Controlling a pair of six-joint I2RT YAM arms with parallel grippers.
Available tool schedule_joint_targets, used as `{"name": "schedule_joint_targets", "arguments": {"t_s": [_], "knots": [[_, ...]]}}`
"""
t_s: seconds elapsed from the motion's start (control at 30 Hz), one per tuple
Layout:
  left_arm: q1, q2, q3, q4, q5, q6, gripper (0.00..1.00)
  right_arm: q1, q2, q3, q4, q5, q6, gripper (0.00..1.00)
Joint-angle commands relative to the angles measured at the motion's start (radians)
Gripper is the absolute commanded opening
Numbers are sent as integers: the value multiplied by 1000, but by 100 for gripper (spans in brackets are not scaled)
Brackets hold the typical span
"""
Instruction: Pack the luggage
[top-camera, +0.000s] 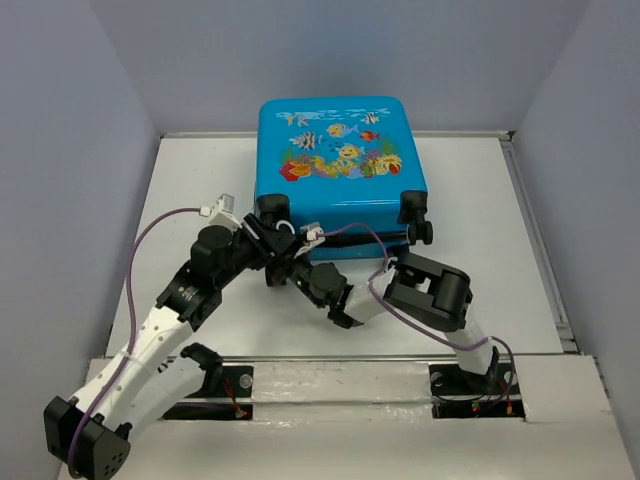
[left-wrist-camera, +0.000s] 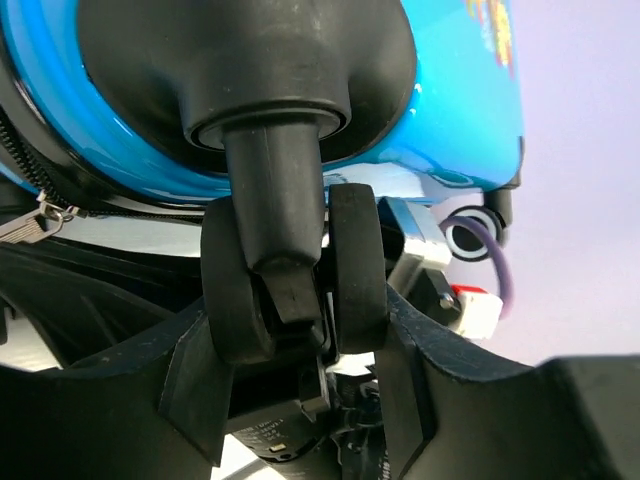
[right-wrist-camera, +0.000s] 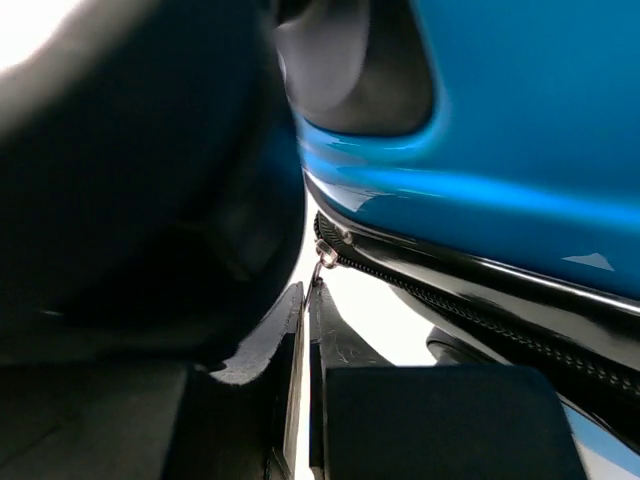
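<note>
The luggage (top-camera: 340, 150), a bright blue hard-shell case, lies flat at the back of the table with its fish print facing up. My left gripper (top-camera: 268, 240) is at its near-left corner. In the left wrist view the fingers (left-wrist-camera: 430, 370) are closed around the black twin wheel (left-wrist-camera: 355, 270) under the blue shell (left-wrist-camera: 440, 120). My right gripper (top-camera: 300, 270) is right beside it at the near edge. In the right wrist view its jaws (right-wrist-camera: 308, 300) are shut on the metal zipper pull (right-wrist-camera: 322, 262) hanging from the black zipper (right-wrist-camera: 480, 320) below the blue shell (right-wrist-camera: 520, 100).
The case's other wheels (top-camera: 415, 215) stick out at its near-right corner. Grey walls enclose the white table (top-camera: 480, 280) on three sides. A metal rail (top-camera: 330, 357) runs along the near edge by the arm bases. The two arms sit close together.
</note>
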Motion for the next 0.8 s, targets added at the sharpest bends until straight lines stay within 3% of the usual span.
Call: {"name": "schedule_joint_targets", "arguments": {"t_s": [0.0,0.03,0.07,0.1,0.2,0.23,0.33,0.43,0.47,0.57,0.63,0.77], "knots": [[-70,-128,13,394,269,-76,6,94,-45,-59,276,-228,158,7],[-71,-128,3,388,260,-72,6,94,-85,-125,271,-200,147,10],[-71,-128,-7,387,257,-67,6,94,-185,-191,244,-188,125,21],[-70,-114,-26,390,256,-61,6,94,-247,-312,190,-168,111,46],[-71,-74,-89,477,266,-86,6,94,-502,-489,-93,-108,92,77],[-73,-62,-103,527,266,-95,6,94,-569,-511,-285,-91,101,82],[-74,-13,-130,581,260,-103,7,94,-807,-541,-663,-56,106,91],[-76,10,-127,587,239,-80,34,73,-977,-558,-799,-34,86,95],[-74,12,-126,589,228,-73,49,62,-1002,-552,-834,-42,78,96],[-74,12,-126,587,217,-64,69,5,-1018,-479,-873,-73,20,96],[-74,13,-127,586,223,-60,76,-13,-973,-401,-882,-100,-33,96],[-73,16,-141,587,231,-58,79,-62,-903,-302,-876,-126,-90,97]]}}
